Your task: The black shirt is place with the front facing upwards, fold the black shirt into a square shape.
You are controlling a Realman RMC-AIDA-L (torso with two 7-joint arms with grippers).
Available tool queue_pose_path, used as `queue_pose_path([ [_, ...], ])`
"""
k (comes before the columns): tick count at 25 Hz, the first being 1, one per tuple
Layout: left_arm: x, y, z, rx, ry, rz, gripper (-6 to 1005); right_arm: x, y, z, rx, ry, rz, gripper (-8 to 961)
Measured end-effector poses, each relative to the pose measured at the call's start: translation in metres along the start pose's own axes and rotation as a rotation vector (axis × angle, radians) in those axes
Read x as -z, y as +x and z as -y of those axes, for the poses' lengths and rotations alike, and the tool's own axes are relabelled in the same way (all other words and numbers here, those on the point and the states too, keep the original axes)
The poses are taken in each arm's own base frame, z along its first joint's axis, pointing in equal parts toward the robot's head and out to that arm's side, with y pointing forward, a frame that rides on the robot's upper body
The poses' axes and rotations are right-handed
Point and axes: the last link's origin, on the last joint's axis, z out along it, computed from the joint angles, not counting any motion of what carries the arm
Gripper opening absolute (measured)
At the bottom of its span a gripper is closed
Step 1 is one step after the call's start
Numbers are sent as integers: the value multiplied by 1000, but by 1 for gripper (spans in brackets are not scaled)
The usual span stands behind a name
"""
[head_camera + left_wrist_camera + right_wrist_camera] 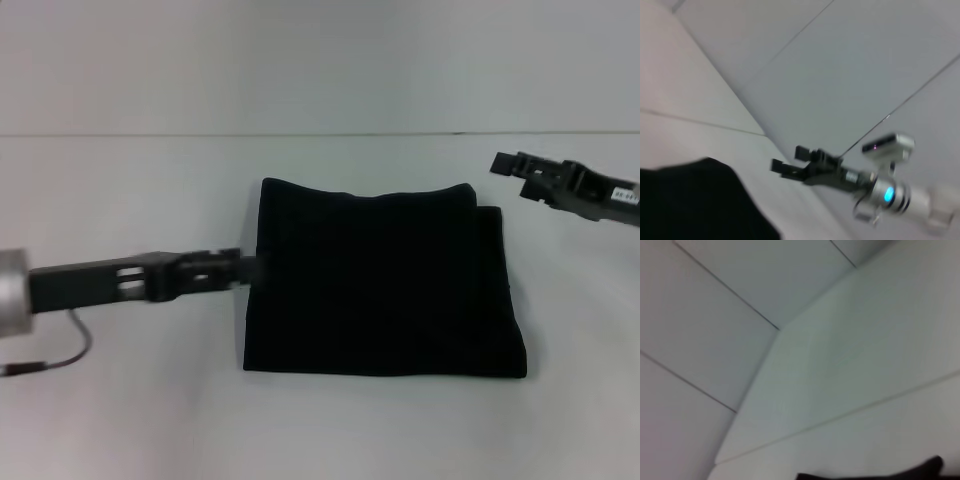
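Shirt (pixel 380 290) lies folded on the white desk (pixel 150 420), a near-square black block w/ layered edges showing along its right side; no lettering or label visible.

Left hand (pixel 248 268) reaches in high from the robot's left, arm approx. level w/ the desk, tip right over the shirt's left edge, about mid-height of that edge. Dark fingers merge w/ dark cloth there, so can't tell if they're spread, pressed together, or pinching fabric. A thin cable loops under the arm near its silver wrist.

Right hand (pixel 508 166) hangs off the shirt's far right corner, apart from the cloth, not touching. In the left wrist view the same hand (pixel 785 162) shows two fingers (pixel 802 151) w/ a gap between them: spread, holding nothing. Its wrist carries a small camera box and a blue light.

From the right hand's own cam, only a sliver of shirt (pixel 875 475) shows at the frame's edge; the rest is desk and wall.
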Motion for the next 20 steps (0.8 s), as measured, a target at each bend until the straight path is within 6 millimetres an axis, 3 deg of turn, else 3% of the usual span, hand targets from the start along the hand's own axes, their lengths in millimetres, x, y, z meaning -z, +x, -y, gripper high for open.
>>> queue_pose_path([
  [4, 22, -16, 1, -200, 82, -32, 965, -10, -17, -3, -66, 92, -92, 851],
  [8, 32, -27, 3, -299, 133, -67, 965, -26, -23, -12, -69, 151, -155, 849],
  [13, 34, -31, 4, -311, 137, -85, 965, -43, -30, -18, -32, 250, -201, 845],
  [20, 29, -33, 2, -309, 110, -56, 965, -51, -34, -20, -10, 310, -205, 840],
])
